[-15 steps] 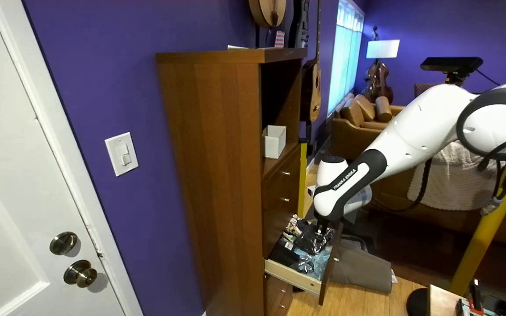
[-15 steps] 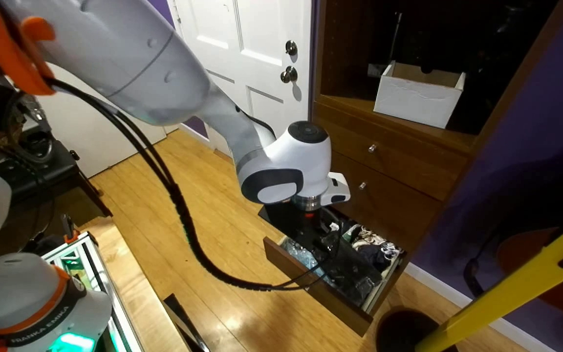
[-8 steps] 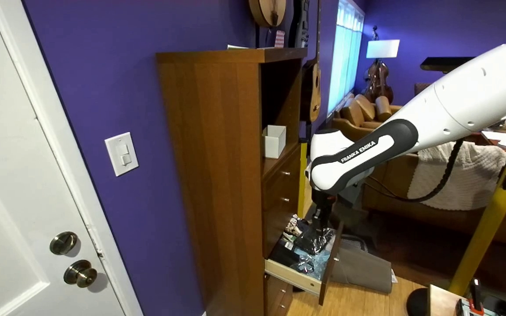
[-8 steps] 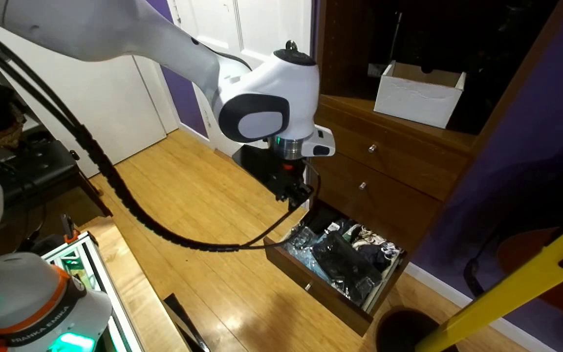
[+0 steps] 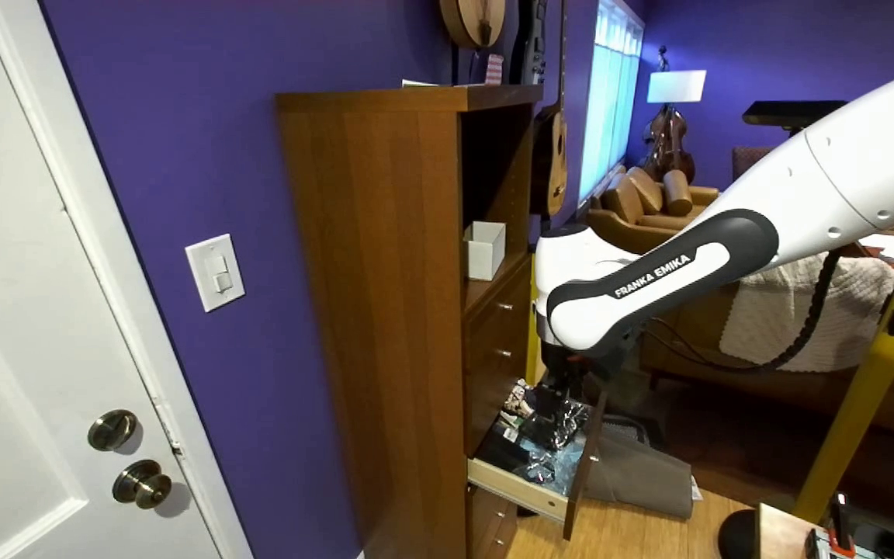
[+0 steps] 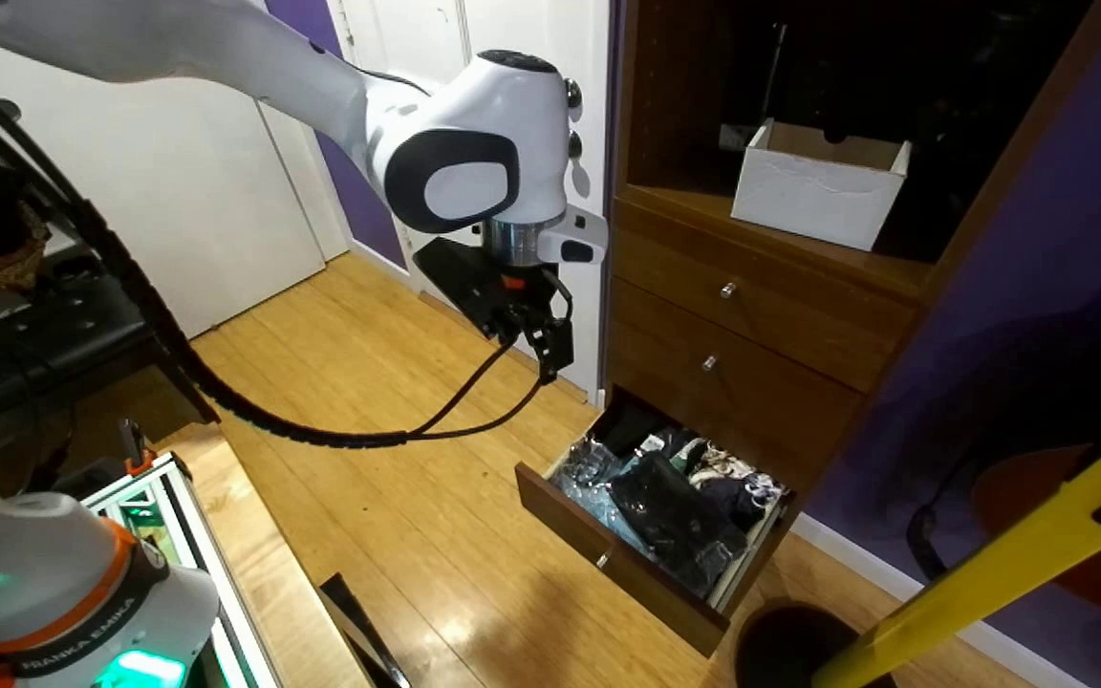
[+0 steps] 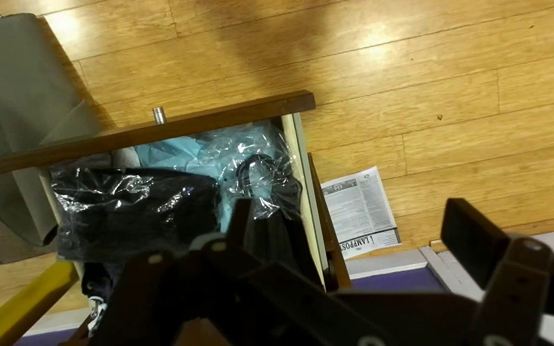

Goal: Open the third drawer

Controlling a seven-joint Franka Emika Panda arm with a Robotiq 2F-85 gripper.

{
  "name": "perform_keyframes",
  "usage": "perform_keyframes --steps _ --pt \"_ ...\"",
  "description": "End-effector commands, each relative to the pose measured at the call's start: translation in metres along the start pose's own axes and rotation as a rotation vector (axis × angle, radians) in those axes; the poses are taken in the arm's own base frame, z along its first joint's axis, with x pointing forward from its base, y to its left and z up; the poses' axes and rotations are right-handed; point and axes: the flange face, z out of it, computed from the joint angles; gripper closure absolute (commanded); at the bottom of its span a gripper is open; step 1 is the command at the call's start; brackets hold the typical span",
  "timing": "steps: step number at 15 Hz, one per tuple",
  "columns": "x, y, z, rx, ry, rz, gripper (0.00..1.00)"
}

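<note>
The third drawer [image 6: 622,566] stands pulled well out of the tall brown cabinet [image 5: 385,310], with dark and clear plastic-wrapped things inside. Its front carries a small metal knob [image 7: 159,115], with nothing touching it; the pale wooden side [image 5: 515,491] shows in an exterior view. My gripper [image 7: 349,211] hangs above, over the drawer's side edge in the wrist view. Its fingers [image 7: 472,240] are spread wide and hold nothing. In an exterior view the gripper [image 6: 539,354] is apart from the drawer, up and to its left.
Two closed drawer fronts [image 6: 751,296] lie above, under a shelf with a white box [image 6: 818,182]. More drawers [image 5: 490,522] sit below. A yellow post [image 6: 990,564] and grey fabric [image 7: 17,86] are near the drawer. A printed sheet [image 7: 363,211] lies beside it.
The arm has risen and drawn back from the drawer, up and leftward in an exterior view, and the fingers stand wider apart. The drawer has stayed pulled out, unmoved.
</note>
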Motion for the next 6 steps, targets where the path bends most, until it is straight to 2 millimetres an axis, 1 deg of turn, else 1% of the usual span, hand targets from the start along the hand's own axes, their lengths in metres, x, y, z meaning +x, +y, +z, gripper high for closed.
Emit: perform_keyframes --steps 1,3,6 --pt "-0.0032 -0.003 0.0006 -0.007 0.002 0.003 0.0" --pt "-0.008 -0.0046 0.0019 -0.011 0.004 0.006 0.0" --pt "-0.0098 -0.0031 0.0012 -0.012 0.007 0.009 0.0"
